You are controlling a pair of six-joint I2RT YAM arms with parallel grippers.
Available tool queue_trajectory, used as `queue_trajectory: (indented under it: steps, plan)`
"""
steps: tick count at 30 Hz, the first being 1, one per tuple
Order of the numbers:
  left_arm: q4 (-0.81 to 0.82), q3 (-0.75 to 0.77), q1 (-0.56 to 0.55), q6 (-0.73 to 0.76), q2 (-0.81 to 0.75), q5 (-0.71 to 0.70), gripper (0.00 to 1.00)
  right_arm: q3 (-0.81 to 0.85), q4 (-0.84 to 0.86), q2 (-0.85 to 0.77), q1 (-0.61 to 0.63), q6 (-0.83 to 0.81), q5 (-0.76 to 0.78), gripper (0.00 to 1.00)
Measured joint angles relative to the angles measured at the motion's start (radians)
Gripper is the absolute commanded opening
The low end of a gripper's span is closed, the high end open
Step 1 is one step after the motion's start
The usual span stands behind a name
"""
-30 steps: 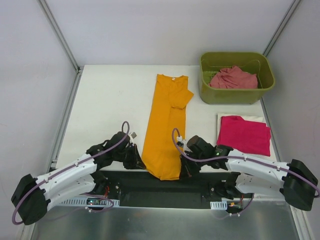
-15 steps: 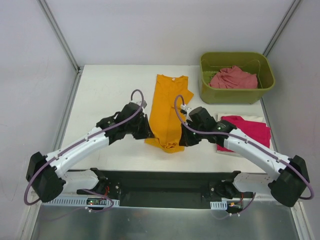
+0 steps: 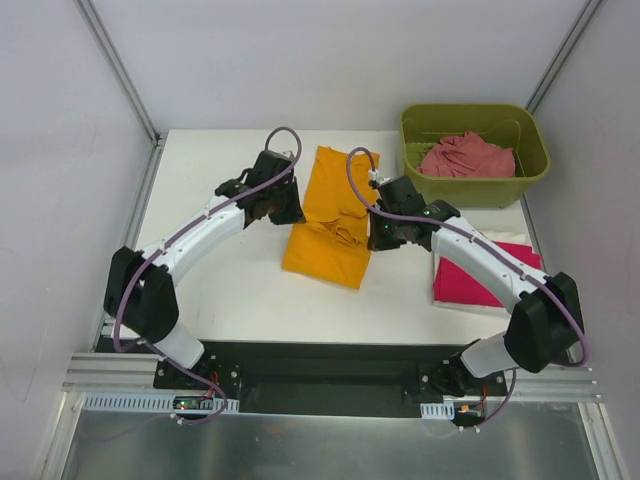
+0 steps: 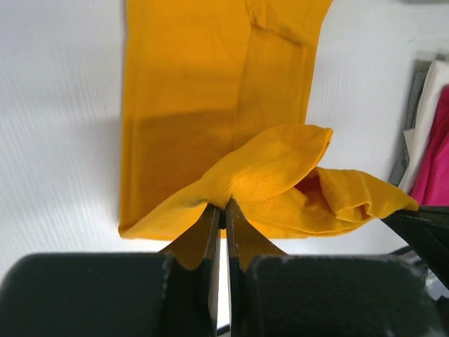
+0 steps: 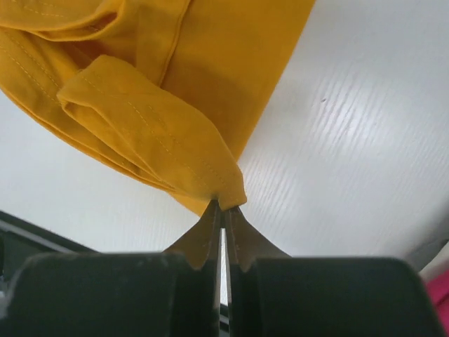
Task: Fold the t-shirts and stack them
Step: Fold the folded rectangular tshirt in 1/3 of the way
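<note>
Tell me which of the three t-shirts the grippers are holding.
The orange-yellow t-shirt mid-table: the left gripper and right gripper each pinch its edge. The magenta t-shirt lies folded at the right, the salmon-pink t-shirt crumpled in the green bin.

The right arm [image 3: 480, 256] hides part of the magenta shirt [image 3: 462, 288].

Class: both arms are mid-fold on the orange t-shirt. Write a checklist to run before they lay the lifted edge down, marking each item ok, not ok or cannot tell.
1. Left gripper shut on the edge of the orange t-shirt: ok.
2. Right gripper shut on the same edge: ok.
3. Lifted edge taut between them: not ok, it sags and bunches.
4. Lower layer flat on the table: ok.
5. Magenta t-shirt apart from the fold: ok.
</note>
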Motion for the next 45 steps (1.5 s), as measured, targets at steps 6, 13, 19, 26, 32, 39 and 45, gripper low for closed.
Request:
queue_trajectory:
  steps: [6,13,19,26,32,39,45]
  plan:
    - [0.0,0.118,0.053,0.043,0.14,0.063,0.0,0.087,0.002,0.119,-0.074,-0.037,0.002,0.0]
    - [-0.001,0.183,0.124,0.052,0.251,0.14,0.0,0.165,0.017,0.258,-0.134,-0.076,-0.025,0.01]
    - [0.0,0.22,0.15,0.066,0.317,0.188,0.0,0.234,0.039,0.369,-0.159,-0.108,-0.067,0.01]
    - [0.002,0.268,0.174,0.081,0.398,0.219,0.34,0.299,0.057,0.484,-0.18,-0.125,-0.103,0.21]
    - [-0.001,0.275,0.201,0.107,0.423,0.256,0.89,0.367,0.062,0.571,-0.203,-0.144,-0.126,0.89]
    - [0.016,0.146,0.206,0.095,0.315,0.275,0.99,0.29,0.062,0.486,-0.196,-0.154,-0.149,1.0]
    - [0.052,-0.138,0.206,0.041,0.069,0.289,0.99,0.172,0.076,0.333,-0.122,-0.144,-0.195,1.0]
